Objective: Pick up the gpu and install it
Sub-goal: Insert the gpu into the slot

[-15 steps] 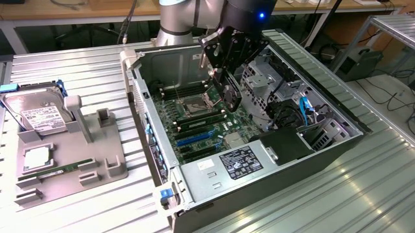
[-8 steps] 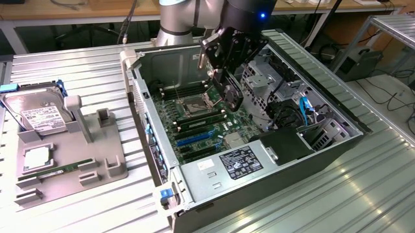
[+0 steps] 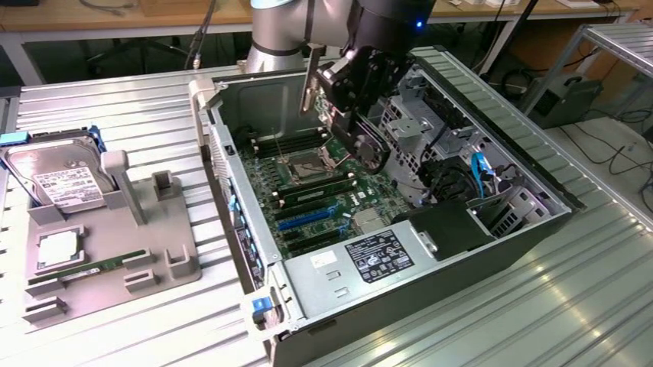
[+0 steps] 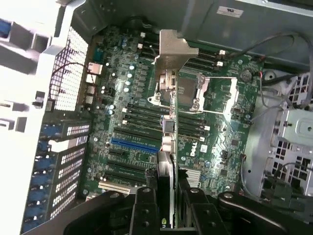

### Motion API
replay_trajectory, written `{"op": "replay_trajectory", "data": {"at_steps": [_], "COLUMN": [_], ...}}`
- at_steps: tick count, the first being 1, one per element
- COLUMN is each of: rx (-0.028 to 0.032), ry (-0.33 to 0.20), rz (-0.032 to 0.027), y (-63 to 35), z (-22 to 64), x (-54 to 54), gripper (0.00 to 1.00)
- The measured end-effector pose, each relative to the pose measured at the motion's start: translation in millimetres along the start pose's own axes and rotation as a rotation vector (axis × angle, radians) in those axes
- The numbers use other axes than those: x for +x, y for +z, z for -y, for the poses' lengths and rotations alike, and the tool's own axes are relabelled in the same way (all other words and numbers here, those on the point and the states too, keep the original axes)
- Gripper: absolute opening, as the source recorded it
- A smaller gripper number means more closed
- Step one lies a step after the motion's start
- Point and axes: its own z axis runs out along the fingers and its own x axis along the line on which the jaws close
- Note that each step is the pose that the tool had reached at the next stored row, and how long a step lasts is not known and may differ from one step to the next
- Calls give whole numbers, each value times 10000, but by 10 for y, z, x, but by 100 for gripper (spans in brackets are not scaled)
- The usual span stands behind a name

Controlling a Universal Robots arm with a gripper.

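Observation:
My gripper [image 3: 345, 99] is shut on the gpu [image 3: 311, 80] and holds it in the air over the open computer case [image 3: 531, 229]. The card's narrow silver bracket hangs toward the exterior view's left, above the motherboard [image 3: 306, 191]. In the wrist view I see the gpu [image 4: 172, 54] edge-on between my black fingers [image 4: 145, 208], with its bracket at the far end, above the CPU socket [image 4: 195, 93]. The blue expansion slot [image 4: 134, 145] lies beside the card's line, apart from it. The card touches no slot.
A grey fixture tray [image 3: 179, 229] on the exterior view's left holds a silver hard drive [image 3: 56, 180], a CPU [image 3: 60, 248] and a green memory stick [image 3: 87, 267]. Inside the case sit the power supply [image 3: 372, 256], drive cage [image 3: 418, 126] and cables [image 3: 478, 172].

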Motion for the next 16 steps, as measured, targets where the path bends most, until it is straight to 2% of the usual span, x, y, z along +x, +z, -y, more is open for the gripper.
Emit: {"op": "replay_trajectory", "data": {"at_steps": [3, 5, 13, 16], "rx": [5, 18, 52, 69], "ry": [-537, -1279, -2810, -3649], "rz": [-25, -41, -49, -57], "y": [2, 6, 22, 34], "z": [0, 0, 1, 2], "x": [0, 0, -1, -1], "gripper": [26, 26, 26, 26]}}
